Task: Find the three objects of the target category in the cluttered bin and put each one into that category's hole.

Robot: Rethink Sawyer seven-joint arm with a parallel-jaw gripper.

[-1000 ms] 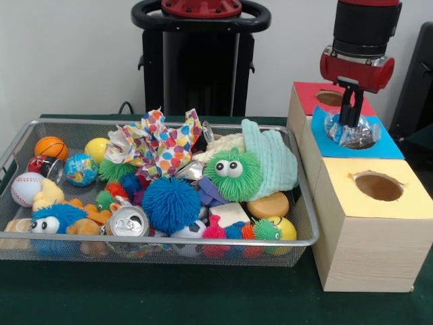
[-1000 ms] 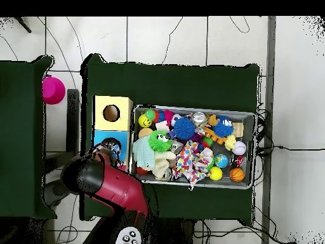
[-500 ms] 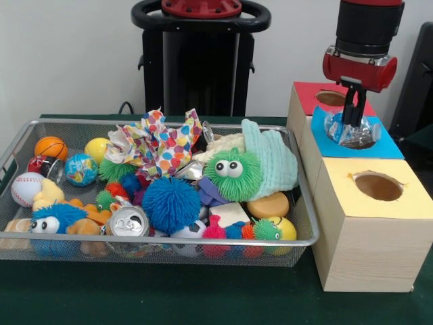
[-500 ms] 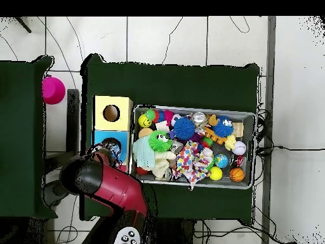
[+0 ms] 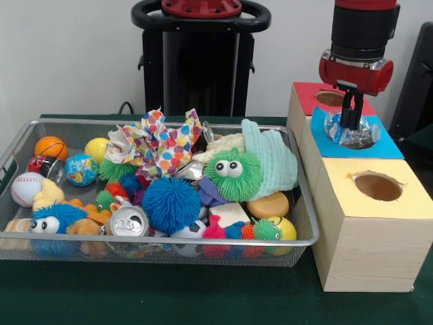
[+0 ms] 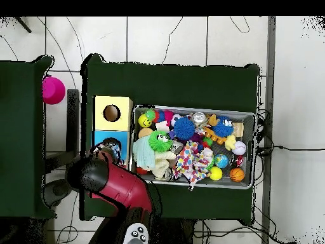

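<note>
The wire mesh bin (image 5: 162,239) holds several toys, balls and cans; it also shows in the overhead view (image 6: 193,109). The blue-topped box (image 5: 385,145) stands right of it, between a red-topped and a yellow-topped box. My gripper (image 5: 350,122) hangs straight over the blue top's hole (image 5: 352,135) and is shut on a crumpled clear plastic bottle (image 5: 362,132), which sits in the mouth of the hole and hides most of it. In the overhead view the arm covers the gripper (image 6: 108,150) beside the blue top (image 6: 101,136).
The yellow-topped box (image 5: 372,223) with an open hole (image 5: 377,185) stands nearest the camera, and the red-topped box (image 5: 308,95) stands behind the blue one. A drink can (image 5: 128,222) and a blue spiky ball (image 5: 170,203) lie at the bin's front. A pink object (image 6: 53,89) lies off the table.
The gripper has hardly moved. The crumpled bottle stays at the blue hole. The bin's contents have not moved.
</note>
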